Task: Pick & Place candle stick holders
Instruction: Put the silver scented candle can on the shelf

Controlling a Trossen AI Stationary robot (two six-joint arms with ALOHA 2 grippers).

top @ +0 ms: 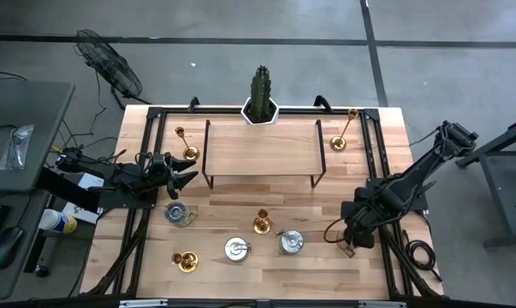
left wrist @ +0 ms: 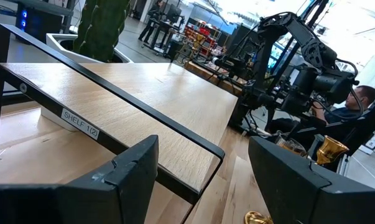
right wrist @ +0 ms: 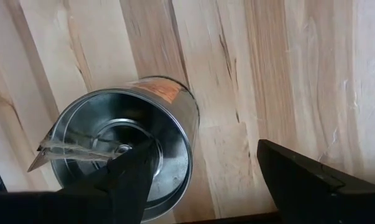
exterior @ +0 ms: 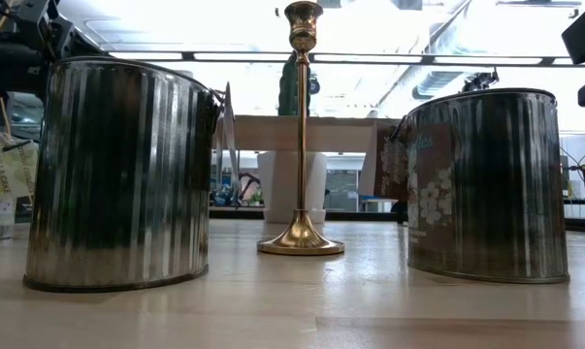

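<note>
Shelf (top: pixel 262 150) mid-table, cactus pot (top: pixel 260 111) behind it. Candle stick holders: far left (top: pixel 185 145), far right (top: pixel 343 133), near centre (top: pixel 261 224), near left (top: pixel 186 262). Tins (top: pixel 236 249) between.

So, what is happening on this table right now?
Two robot arms are at a wooden table with four brass candle stick holders and four silver tins. Neither holds anything. The left gripper hangs with open jaws beside the small shelf, above one tin. The right gripper is open at the table's right edge.
</note>
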